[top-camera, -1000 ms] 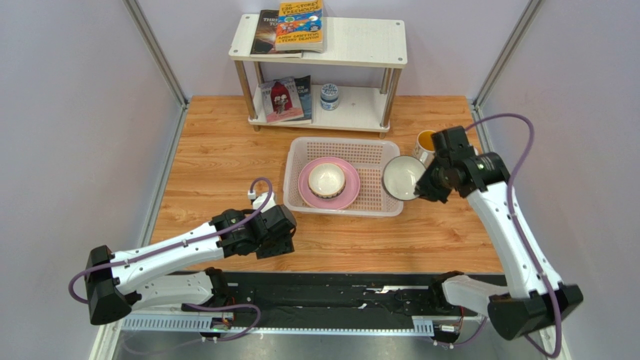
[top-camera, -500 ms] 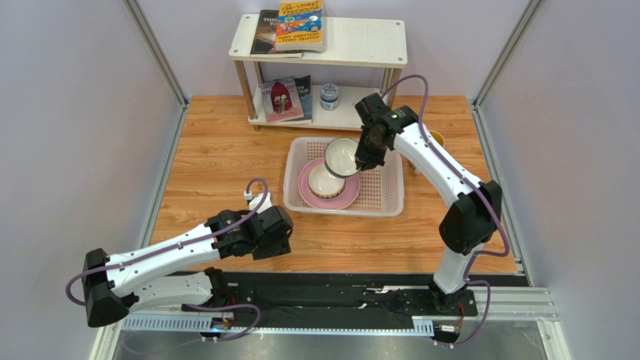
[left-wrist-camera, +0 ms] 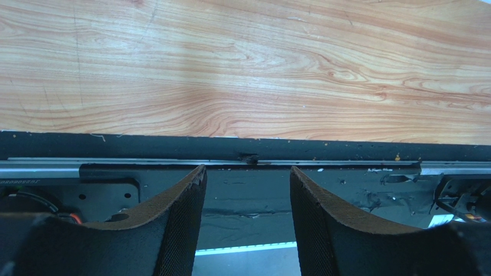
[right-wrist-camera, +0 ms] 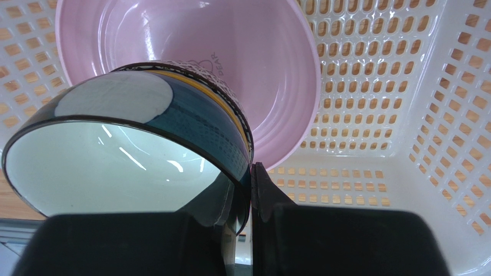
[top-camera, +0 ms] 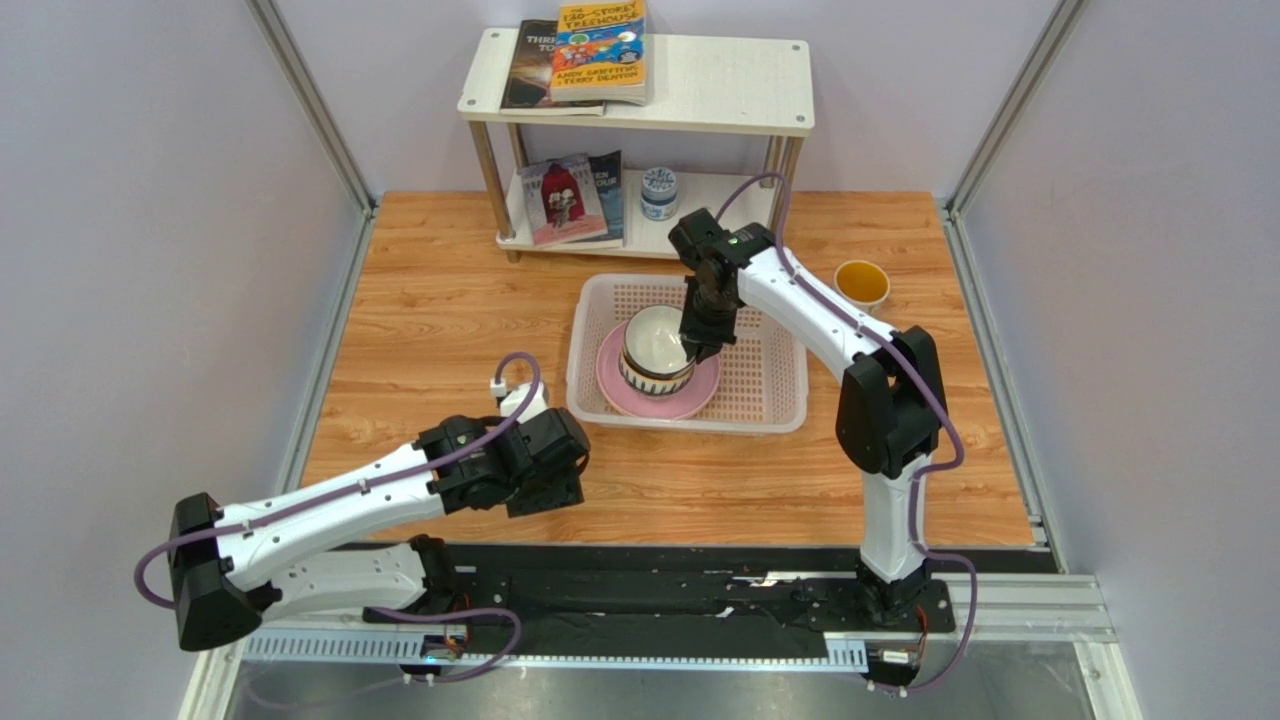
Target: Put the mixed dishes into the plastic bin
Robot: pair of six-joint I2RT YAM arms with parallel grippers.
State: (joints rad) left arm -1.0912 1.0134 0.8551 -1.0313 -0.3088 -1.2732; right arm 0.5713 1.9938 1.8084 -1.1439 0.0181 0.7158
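The white plastic bin (top-camera: 763, 393) sits mid-table and holds a pink plate (top-camera: 616, 387). My right gripper (top-camera: 700, 333) is shut on the rim of the grey patterned bowl (top-camera: 654, 345) and holds it tilted over the plate. In the right wrist view my gripper (right-wrist-camera: 252, 172) pinches the bowl (right-wrist-camera: 115, 167) above the pink plate (right-wrist-camera: 271, 75). A white bowl's lacy rim (right-wrist-camera: 210, 64) shows just under it. The mug with yellow inside (top-camera: 861, 282) stands right of the bin. My left gripper (top-camera: 544, 488) is open and empty (left-wrist-camera: 246, 172). The pale yellow plate is out of view.
A white two-tier shelf (top-camera: 721, 90) stands behind the bin with books on both tiers and a small blue-white jar (top-camera: 658, 192) on the lower one. The bin's perforated wall (right-wrist-camera: 438, 115) is close on the right of my right gripper. The black front rail (left-wrist-camera: 173, 148) lies under my left gripper.
My right gripper has carried the grey patterned bowl from beside the bin's right end leftward to over the pink plate and white bowl. The mug is now uncovered. My left arm has not moved.
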